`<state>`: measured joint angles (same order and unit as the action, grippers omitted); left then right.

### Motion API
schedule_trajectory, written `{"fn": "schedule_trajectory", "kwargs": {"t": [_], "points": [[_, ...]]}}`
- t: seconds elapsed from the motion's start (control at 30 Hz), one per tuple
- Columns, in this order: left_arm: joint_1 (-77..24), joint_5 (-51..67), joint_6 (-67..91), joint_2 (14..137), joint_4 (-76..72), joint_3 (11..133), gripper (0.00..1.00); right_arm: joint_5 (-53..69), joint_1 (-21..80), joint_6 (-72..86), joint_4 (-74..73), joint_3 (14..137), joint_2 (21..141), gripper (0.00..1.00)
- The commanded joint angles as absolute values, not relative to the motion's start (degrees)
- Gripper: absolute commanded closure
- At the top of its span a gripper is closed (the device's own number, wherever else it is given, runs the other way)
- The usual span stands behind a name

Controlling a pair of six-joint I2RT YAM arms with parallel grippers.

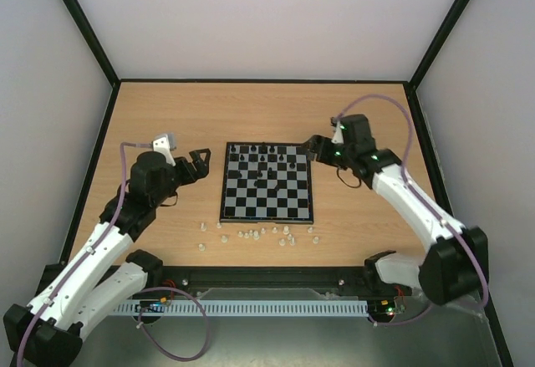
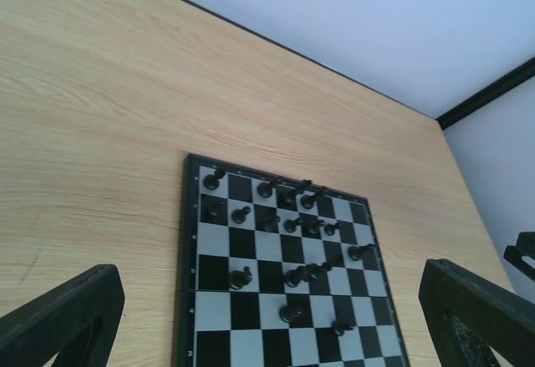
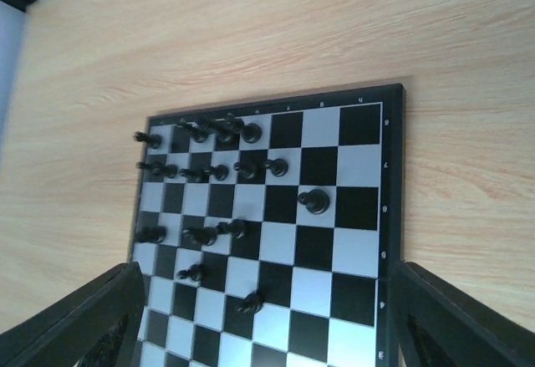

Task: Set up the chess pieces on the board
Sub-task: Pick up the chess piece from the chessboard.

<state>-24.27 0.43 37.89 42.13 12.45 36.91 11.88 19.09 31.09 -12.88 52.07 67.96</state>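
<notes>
The chessboard [image 1: 267,212] lies mid-table. Several black chess pieces [image 1: 262,165] stand on its far half; they also show in the left wrist view [image 2: 291,221] and the right wrist view [image 3: 315,201]. Several white chess pieces [image 1: 266,234] lie scattered on the table just in front of the board. My left gripper [image 1: 201,161] is open and empty, left of the board's far corner, above the table. My right gripper [image 1: 314,147] is open and empty, just right of the board's far right corner. Both wrist views show wide-spread black fingers [image 2: 71,317] [image 3: 451,321] with nothing between them.
The wooden table [image 1: 167,108] is bounded by a black frame and white walls. A black rail [image 1: 276,279] runs along the near edge between the arm bases. Purple cables loop off both arms.
</notes>
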Motion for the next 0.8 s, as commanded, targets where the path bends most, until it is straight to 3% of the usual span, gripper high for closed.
{"fn": "schedule_trajectory", "kwargs": {"t": [0.0, 0.17, 0.37, 0.77], "points": [[-24.4, -4.7, 37.1, 44.9, 13.1, 37.5, 0.0, -1.9, 26.6, 26.0, -21.6, 61.9, 78.7, 0.22], [-24.3, -2.4, 36.0, 52.3, 13.7, 40.2, 0.0, -9.5, 31.0, 23.9, -26.6, 70.7, 89.3, 0.32], [-24.3, -1.8, 35.8, 55.7, 13.0, 39.9, 0.0, -10.5, 31.9, 22.5, -28.6, 74.0, 96.2, 0.45], [-24.3, -4.3, 36.5, 55.0, 12.8, 39.1, 0.0, -8.0, 32.3, 22.1, -28.2, 76.4, 104.4, 0.57]]}}
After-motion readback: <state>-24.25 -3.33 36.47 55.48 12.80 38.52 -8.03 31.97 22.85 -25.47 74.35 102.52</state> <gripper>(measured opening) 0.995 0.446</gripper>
